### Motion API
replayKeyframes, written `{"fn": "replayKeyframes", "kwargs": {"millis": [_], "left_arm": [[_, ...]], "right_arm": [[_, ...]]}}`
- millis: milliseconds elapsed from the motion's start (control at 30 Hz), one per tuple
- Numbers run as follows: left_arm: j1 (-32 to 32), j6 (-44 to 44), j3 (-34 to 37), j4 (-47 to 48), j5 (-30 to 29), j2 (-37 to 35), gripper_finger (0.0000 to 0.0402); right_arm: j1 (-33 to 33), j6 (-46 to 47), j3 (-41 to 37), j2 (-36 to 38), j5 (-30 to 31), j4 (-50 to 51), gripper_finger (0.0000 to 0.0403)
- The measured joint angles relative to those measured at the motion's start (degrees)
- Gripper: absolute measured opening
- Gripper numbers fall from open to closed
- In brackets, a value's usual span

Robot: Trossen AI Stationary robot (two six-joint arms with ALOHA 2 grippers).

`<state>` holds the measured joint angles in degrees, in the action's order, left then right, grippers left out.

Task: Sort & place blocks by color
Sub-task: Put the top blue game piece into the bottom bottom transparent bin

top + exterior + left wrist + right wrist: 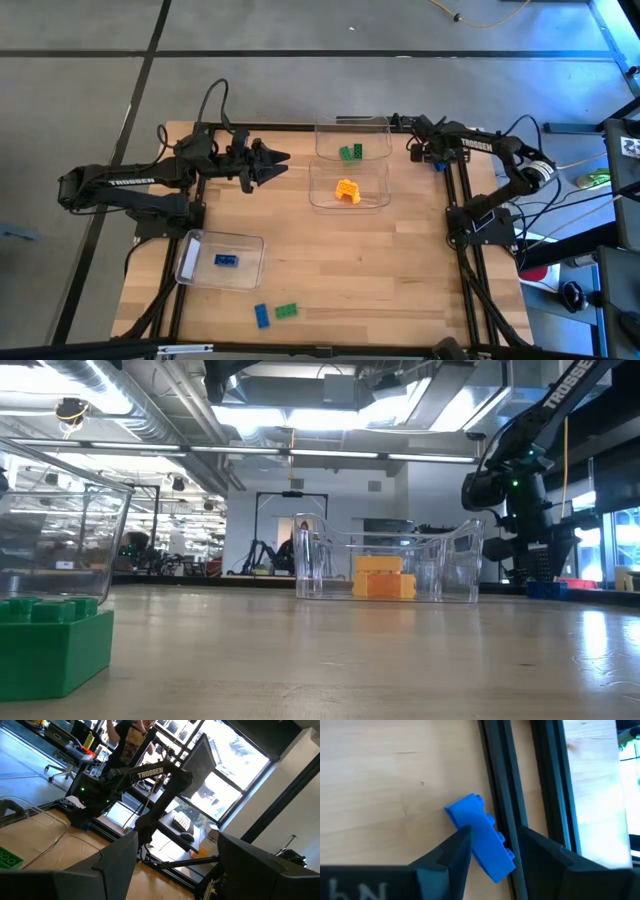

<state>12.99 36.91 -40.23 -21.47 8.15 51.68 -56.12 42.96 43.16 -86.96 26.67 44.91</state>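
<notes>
Left gripper [280,160] — fingers spread wide, holding nothing, raised over the far left part of the worktop [400,270]. Nearer the camera side from it lies a clear bin [195,262] with one blue block [226,261] inside; further on, near the worktop's front edge, a second blue block [261,315] lies just beside a green block [287,311], both loose on the wood. To the right of the left gripper stand two more clear bins, one behind the other: the far bin [380,125] holds green blocks [351,152], the near bin [318,190] holds yellow-orange blocks [347,190]. Right gripper [492,842] — low at the far right corner of the worktop, against the dark frame rail [520,780]; its fingers stand partly apart on either side of a third blue block [477,827], which rests tilted between them. Whether the fingers press on this block cannot be told. A person [127,740] shows in the room beyond.
</notes>
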Motion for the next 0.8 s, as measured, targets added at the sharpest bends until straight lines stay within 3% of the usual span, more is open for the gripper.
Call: {"fn": "replayKeyframes", "kwargs": {"millis": [133,267,800], "left_arm": [[0.0,0.0,0.0,0.0,0.0,0.0,0.0266],[0.0,0.0,0.0,0.0,0.0,0.0,0.0266],[0.6,-0.2,0.0,0.0,-0.6,0.0,0.0266]], "right_arm": [[0.0,-2.7,0.0,0.0,-2.1,-0.1,0.0167],[0.0,-3.6,-0.6,-0.3,-9.4,0.3,0.0168],[2.0,-7.4,-0.2,-0.1,-14.8,0.2,0.0168]]}}
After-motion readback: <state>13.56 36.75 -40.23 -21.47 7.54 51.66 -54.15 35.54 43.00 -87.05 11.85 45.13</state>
